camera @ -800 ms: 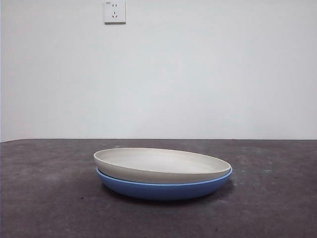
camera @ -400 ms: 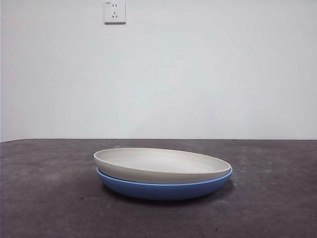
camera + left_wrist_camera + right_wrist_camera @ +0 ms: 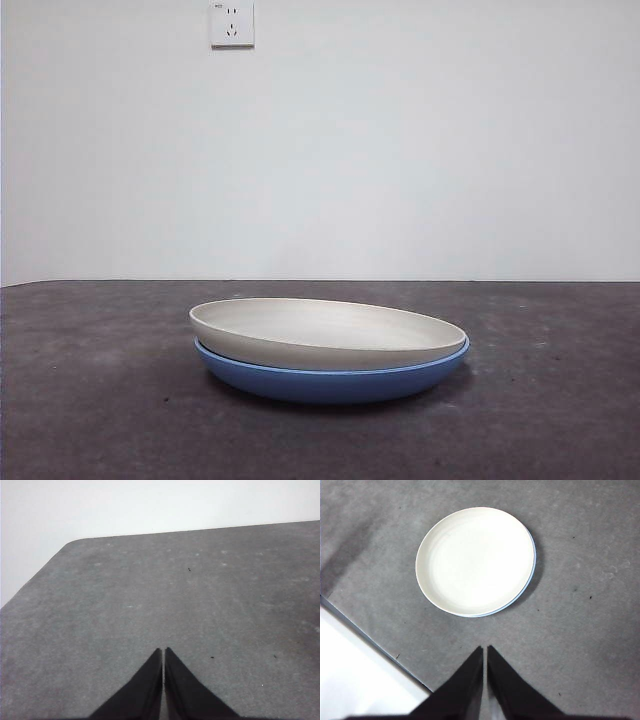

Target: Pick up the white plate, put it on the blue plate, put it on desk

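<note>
white plate (image 3: 320, 331) nested on blue plate (image 3: 330, 380) | right gripper (image 3: 485, 649) clenched empty, apart from the plates | left gripper (image 3: 163, 651) clenched

A plain, evenly lit white wall (image 3: 400, 150) fills the background, bearing a square white plastic power socket (image 3: 231, 23) high up, above the far edge of the tabletop.

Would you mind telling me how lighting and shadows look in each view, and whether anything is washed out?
Front view: soft, even light, a faint shadow under the blue plate.
Right wrist view: the white plate is nearly blown out, with a shadow along one side.
Left wrist view: flat light on the desk.
</note>
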You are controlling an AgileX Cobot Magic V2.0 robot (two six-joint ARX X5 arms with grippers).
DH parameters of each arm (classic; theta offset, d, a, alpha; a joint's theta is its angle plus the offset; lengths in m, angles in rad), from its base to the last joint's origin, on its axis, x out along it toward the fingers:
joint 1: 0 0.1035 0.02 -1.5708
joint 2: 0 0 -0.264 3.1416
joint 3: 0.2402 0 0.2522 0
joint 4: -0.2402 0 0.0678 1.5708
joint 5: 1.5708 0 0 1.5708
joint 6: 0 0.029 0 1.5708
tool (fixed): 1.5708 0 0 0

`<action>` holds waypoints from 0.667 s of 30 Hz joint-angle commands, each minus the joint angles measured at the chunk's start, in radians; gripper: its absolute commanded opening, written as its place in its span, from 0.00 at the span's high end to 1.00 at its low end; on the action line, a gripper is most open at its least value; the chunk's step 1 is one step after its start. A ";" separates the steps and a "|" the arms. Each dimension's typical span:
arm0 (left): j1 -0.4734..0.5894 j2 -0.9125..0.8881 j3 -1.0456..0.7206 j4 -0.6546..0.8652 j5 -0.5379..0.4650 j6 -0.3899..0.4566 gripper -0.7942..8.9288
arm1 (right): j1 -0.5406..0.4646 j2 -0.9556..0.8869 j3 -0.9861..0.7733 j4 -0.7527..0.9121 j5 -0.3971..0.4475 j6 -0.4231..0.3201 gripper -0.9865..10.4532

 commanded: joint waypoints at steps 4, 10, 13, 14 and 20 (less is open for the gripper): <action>0.003 0.000 -0.021 -0.008 -0.003 -0.002 0.91 | 0.006 0.007 0.010 0.010 -0.003 -0.008 0.91; 0.003 0.000 -0.021 -0.007 -0.003 -0.002 0.91 | 0.006 0.007 0.010 0.010 -0.003 -0.008 0.91; 0.003 0.000 -0.021 -0.008 -0.003 -0.002 0.91 | 0.006 0.007 0.010 0.010 -0.003 -0.008 0.91; 0.003 0.000 -0.021 -0.007 -0.003 -0.002 0.91 | 0.006 0.007 0.010 0.010 -0.003 -0.011 0.91; 0.003 0.000 -0.021 -0.007 -0.003 -0.002 0.91 | -0.001 0.002 0.010 0.023 0.012 -0.071 0.91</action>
